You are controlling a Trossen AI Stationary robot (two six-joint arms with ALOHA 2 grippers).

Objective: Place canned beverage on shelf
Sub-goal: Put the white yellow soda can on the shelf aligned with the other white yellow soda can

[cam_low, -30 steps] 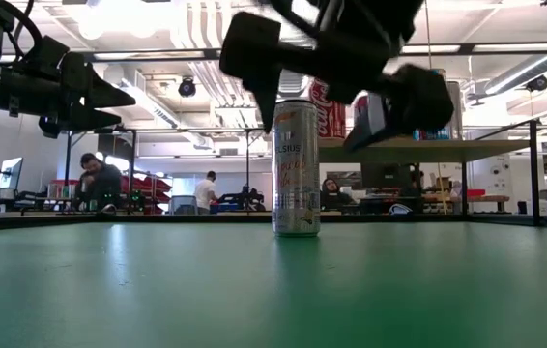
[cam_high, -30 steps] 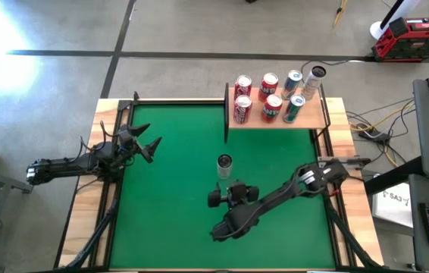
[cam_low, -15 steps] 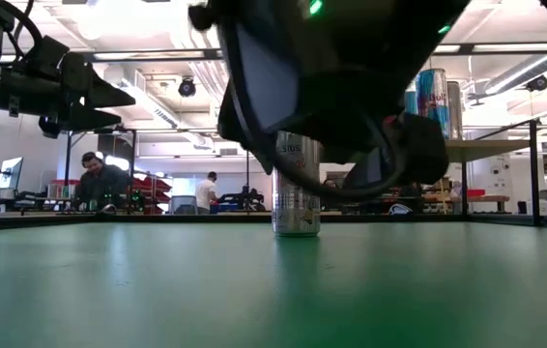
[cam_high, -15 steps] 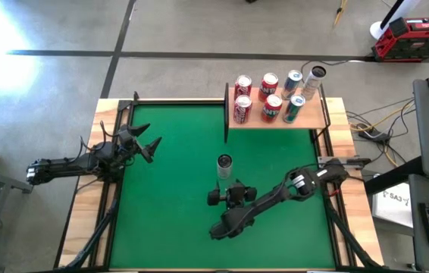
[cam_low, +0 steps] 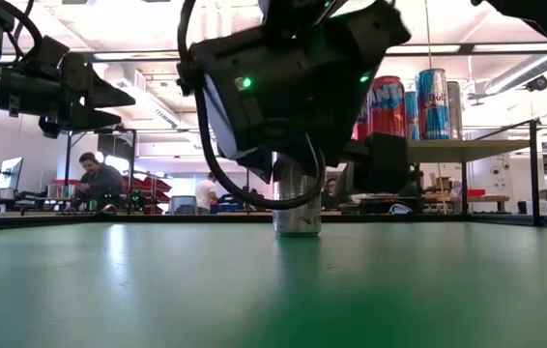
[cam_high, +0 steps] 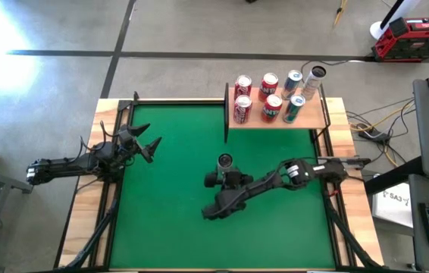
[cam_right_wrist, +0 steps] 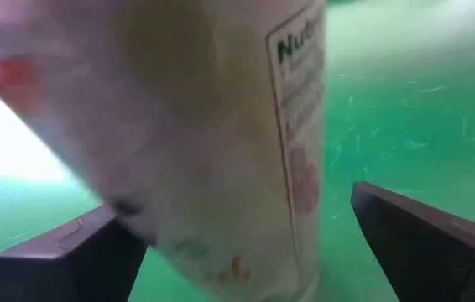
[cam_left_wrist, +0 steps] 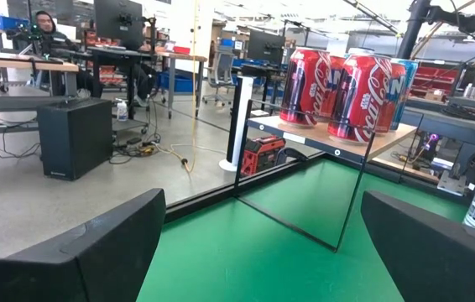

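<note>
Green felt table [cam_high: 169, 189]; tan wooden shelf [cam_high: 314, 117]; red cans [cam_high: 242, 108] beside blue-silver cans [cam_high: 293, 108]; pale silvery can [cam_high: 224, 161], faint pink print.

Right arm reaches in from table's right side, bent low across centre; right gripper [cam_high: 224, 176] near table level, fingers [cam_right_wrist: 422, 243] spread wide apart; left arm extended over table's left edge, raised; left gripper [cam_high: 152, 149] fingers [cam_left_wrist: 78, 252] splayed

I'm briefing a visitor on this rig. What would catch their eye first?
The right gripper at mid-table, its open fingers either side of a pale can standing on the green table. Next, the shelf at the far right corner, carrying red and blue cans. The left gripper waits open at the left.
</note>
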